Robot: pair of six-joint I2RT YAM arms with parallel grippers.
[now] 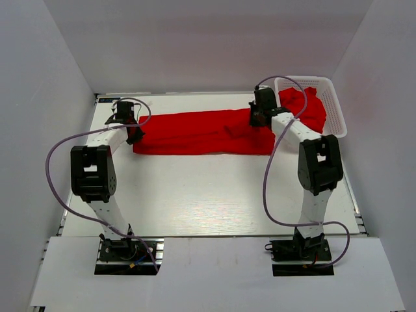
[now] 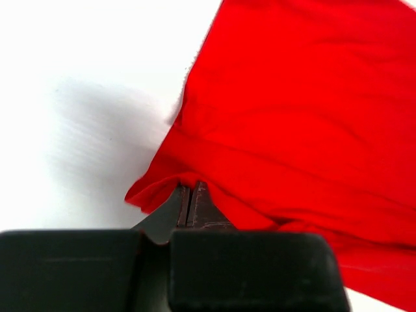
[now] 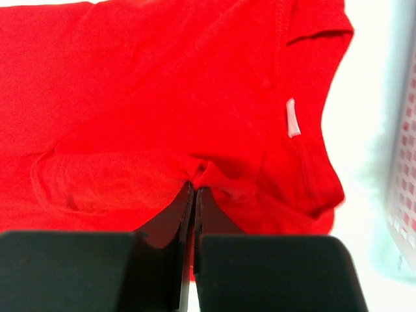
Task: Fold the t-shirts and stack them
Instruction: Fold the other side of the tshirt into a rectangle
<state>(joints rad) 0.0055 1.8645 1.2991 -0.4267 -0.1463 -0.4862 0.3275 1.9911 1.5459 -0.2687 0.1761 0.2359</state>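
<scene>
A bright red t-shirt (image 1: 195, 133) lies stretched in a long band across the far half of the table. At its left end, my left gripper (image 1: 134, 134) is shut on the hem corner; the left wrist view shows the gripper (image 2: 188, 190) pinching a fold of the shirt (image 2: 299, 110). My right gripper (image 1: 258, 120) is shut on the shirt's right end. In the right wrist view that gripper (image 3: 195, 186) bunches fabric of the shirt (image 3: 130, 97) just below the collar, near the white neck label (image 3: 292, 118). Another red t-shirt (image 1: 307, 107) lies in the basket.
A white plastic lattice basket (image 1: 337, 110) stands at the far right corner, close beside the right arm; its wall (image 3: 406, 162) also shows in the right wrist view. White walls enclose the table on the left, the back and the right.
</scene>
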